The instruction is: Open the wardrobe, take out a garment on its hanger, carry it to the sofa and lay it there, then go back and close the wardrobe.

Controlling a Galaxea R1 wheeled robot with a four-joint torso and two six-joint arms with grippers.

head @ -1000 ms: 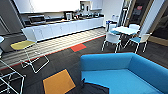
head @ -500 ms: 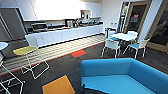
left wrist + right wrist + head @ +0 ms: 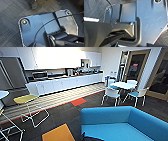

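A white kitchen counter (image 3: 62, 84) with cabinets above runs across the upper half of the head view. The blue sofa (image 3: 125, 123) takes the lower right, its seat bare. A round white table (image 3: 123, 85) with white and teal chairs (image 3: 111, 93) stands at right, a yellow-seated stool (image 3: 25, 99) at left, an orange floor patch (image 3: 58, 134) at bottom centre. Both grippers' jaws are apart.
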